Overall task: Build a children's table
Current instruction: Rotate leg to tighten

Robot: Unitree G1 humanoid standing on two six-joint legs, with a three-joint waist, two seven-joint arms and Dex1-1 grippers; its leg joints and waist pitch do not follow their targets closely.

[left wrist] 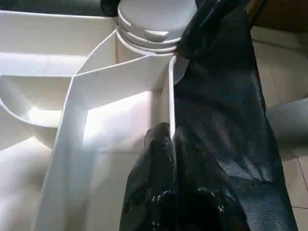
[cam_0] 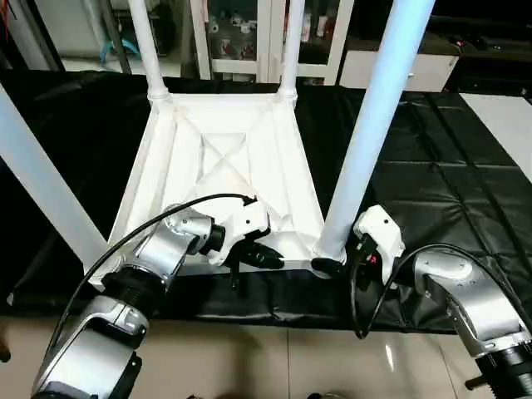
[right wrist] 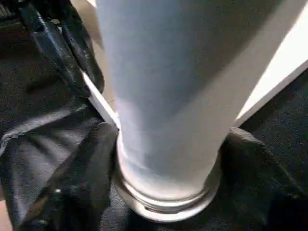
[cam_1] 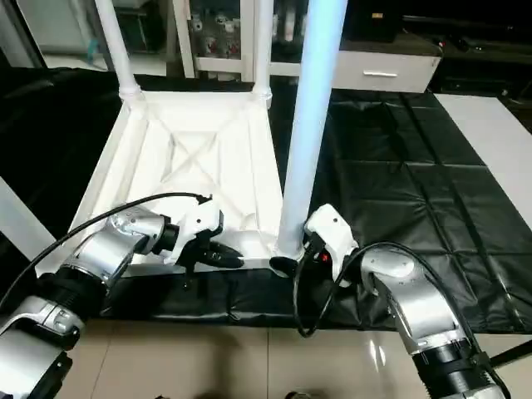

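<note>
Lying underside-up, table top (cam_0: 224,166), legs vertical; left jaws pinching near rim (left wrist: 169,96), right jaws straddling near leg (right wrist: 168,96).

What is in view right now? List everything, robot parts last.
table top: one, white, lying underside up on the black sheet, X ribs showing.
legs: four, white, standing up from the corner sockets; far left, far right, near right, near left.
black sheet: one, black, spread under the table top.
shelving unit: one, white, behind the work.
floor: beige tiles, nearest the robot.
left end effector: one, black fingers, clamped on the near rim of the table top.
right end effector: one, black fingers, on either side of the near right leg's base.
forearms: two, silver, left and right.
</note>
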